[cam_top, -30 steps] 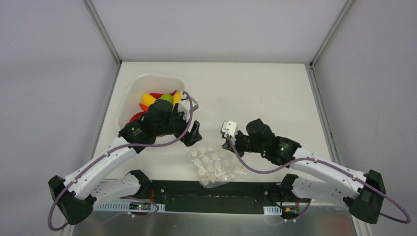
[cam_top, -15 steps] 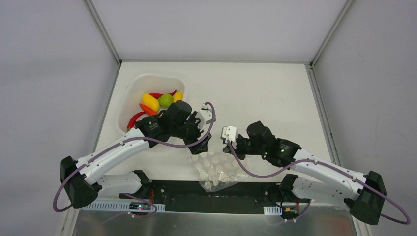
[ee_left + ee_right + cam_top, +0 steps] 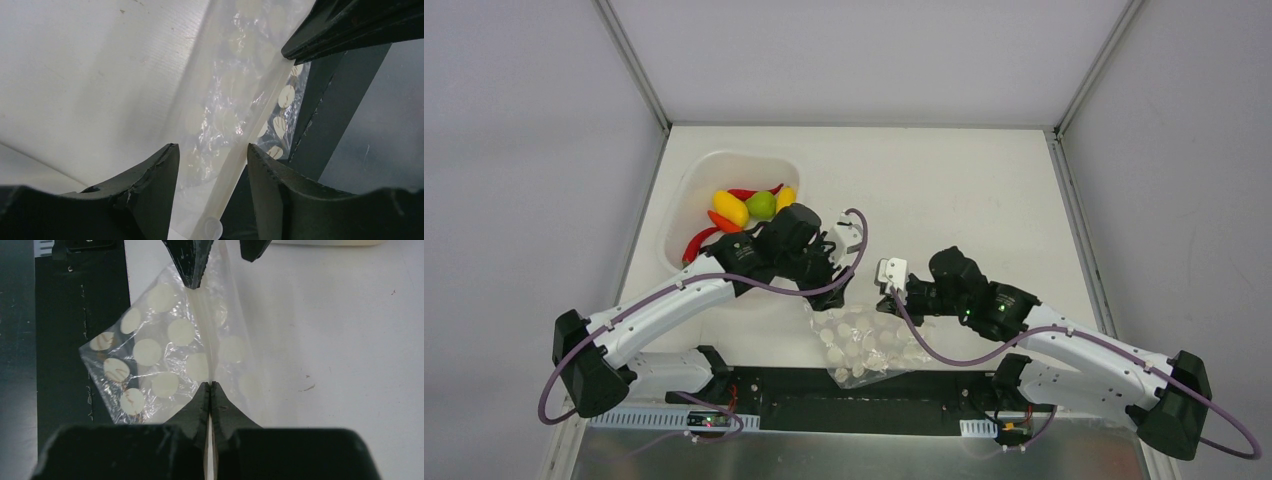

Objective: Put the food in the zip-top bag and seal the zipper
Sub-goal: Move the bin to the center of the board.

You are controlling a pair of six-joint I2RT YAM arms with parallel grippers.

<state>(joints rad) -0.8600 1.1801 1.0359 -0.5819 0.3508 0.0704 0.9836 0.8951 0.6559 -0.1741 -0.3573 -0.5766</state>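
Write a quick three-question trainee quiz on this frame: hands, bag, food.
1. True or false: the right hand is shut on the zip-top bag.
2. Where is the food? A: in the white tub. B: inside the bag. C: in the right hand.
3. Fill in: the left hand has its jaws ____ astride the bag's edge.
Key: 1 true; 2 A; 3 open.
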